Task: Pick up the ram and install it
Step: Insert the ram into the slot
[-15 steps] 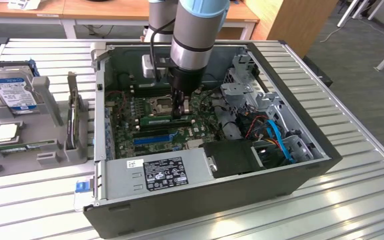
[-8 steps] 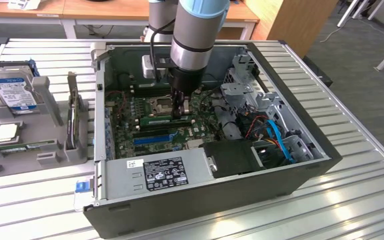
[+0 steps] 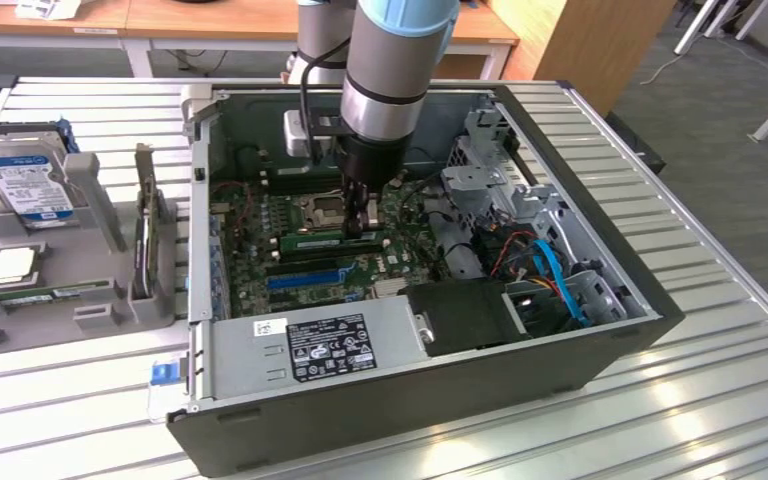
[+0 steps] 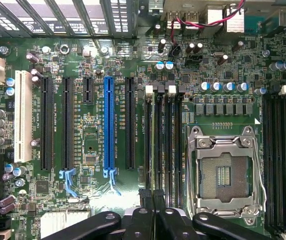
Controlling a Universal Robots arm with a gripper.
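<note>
The ram (image 3: pixel 331 241), a thin green stick, stands on edge in a black memory slot on the motherboard inside the open computer case (image 3: pixel 584 375). In the wrist view the ram (image 4: pixel 152 145) appears edge-on as a narrow strip running along the slot beside the processor socket (image 4: pixel 223 172). My gripper (image 3: pixel 361 222) reaches straight down from the arm onto the ram's top edge. Its dark fingers (image 4: pixel 144 220) meet over that slot, shut on the ram's edge, and my gripper (image 4: pixel 153 197) hides the stick's near end.
Outside the case, at the exterior view's left, a grey holder (image 3: pixel 91 315) carries a hard drive (image 3: pixel 24 185), a square processor chip (image 3: pixel 11 265), an upright dark card (image 3: pixel 147 235) and another green stick (image 3: pixel 53 294). The power supply (image 3: pixel 317 345), drive cage (image 3: pixel 491 185) and blue cables (image 3: pixel 560 280) crowd the case.
</note>
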